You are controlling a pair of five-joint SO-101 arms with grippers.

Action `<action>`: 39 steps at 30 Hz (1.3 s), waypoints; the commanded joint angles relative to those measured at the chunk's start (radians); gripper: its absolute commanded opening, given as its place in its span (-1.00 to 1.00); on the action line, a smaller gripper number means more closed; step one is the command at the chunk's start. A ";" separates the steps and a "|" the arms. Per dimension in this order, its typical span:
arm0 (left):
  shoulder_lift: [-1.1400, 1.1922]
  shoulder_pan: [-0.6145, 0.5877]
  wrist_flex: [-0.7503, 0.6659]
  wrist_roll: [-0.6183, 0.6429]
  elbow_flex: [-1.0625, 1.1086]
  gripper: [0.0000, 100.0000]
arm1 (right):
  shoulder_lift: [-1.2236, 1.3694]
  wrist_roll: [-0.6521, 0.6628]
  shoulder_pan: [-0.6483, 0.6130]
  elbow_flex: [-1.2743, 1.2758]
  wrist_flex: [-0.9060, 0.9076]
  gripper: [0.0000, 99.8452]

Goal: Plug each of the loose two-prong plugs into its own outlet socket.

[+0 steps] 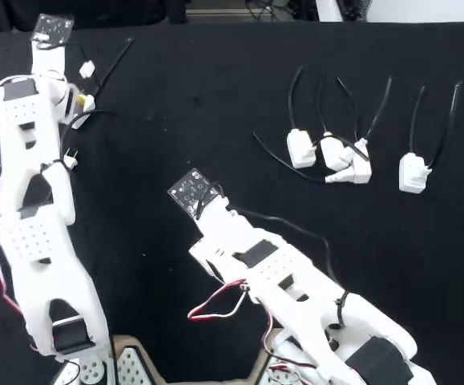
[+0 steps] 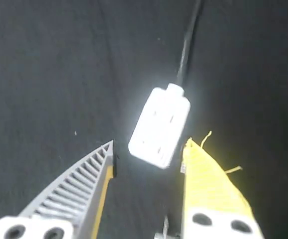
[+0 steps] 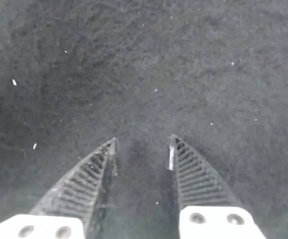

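Black-clothed table (image 3: 134, 59) lies under the right tool (image 3: 141, 143), tips part open; left tool (image 2: 148, 145), wide, flanks a white socket (image 2: 159, 127) at the table's ten o'clock.

light: dim, even | glare: outlet socket (image 2: 159, 127) washed out white | black cloth (image 1: 215, 80): matte | shadows: faint

robotics lab bench, black cloth table (image 1: 183, 96), white desktop left arm (image 1: 43, 241), right arm (image 1: 296, 297), exposed red wiring (image 1: 215, 305)
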 commanded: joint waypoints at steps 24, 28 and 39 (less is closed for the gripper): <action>0.548 0.070 -0.121 0.002 -0.739 -0.54 | -0.036 0.009 -0.009 -0.005 -0.020 -0.72; 0.594 0.054 -0.057 0.002 -0.745 -0.54 | -0.036 0.009 -0.009 -0.005 -0.020 -0.72; 0.569 0.042 0.285 -0.008 -0.901 -0.54 | -0.035 0.009 -0.009 -0.005 -0.020 -0.72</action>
